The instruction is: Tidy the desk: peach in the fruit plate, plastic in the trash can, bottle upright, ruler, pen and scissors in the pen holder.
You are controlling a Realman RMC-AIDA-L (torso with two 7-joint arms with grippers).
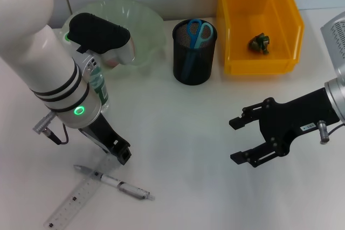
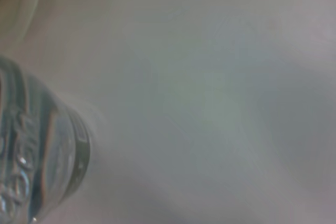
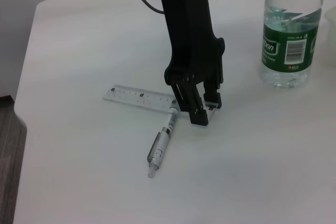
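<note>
From the head view I see my left gripper (image 1: 119,153) low over the near-left part of the desk (image 1: 183,133), its tip at the far end of the ruler (image 1: 75,197), which lies slanted there with the pen (image 1: 116,180) crossing under it. My left arm hides most of the bottle (image 1: 98,87) from this angle; only a strip of its green label shows just behind the arm. The right wrist view fills that in: the bottle (image 3: 291,30) stands upright, well apart from the left gripper (image 3: 198,109), whose fingers are pressed down at the ruler (image 3: 139,97) where the pen (image 3: 163,145) meets it. I cannot tell whether that claw is clenched on anything. The left wrist view gives me only a blurred bottle (image 2: 37,166) against pale desk.

My right gripper (image 1: 237,141) hovers over the near-right desk, claw released, nothing in it.

Along the far edge: the fruit plate (image 1: 145,30) at far left, partly behind my left arm, with a sliver of pink showing inside; the pen holder (image 1: 194,57) in the middle holds the scissors (image 1: 198,32), handles up; the trash can (image 1: 259,22) at far right has a small crumpled dark scrap (image 1: 259,43) on its floor.
</note>
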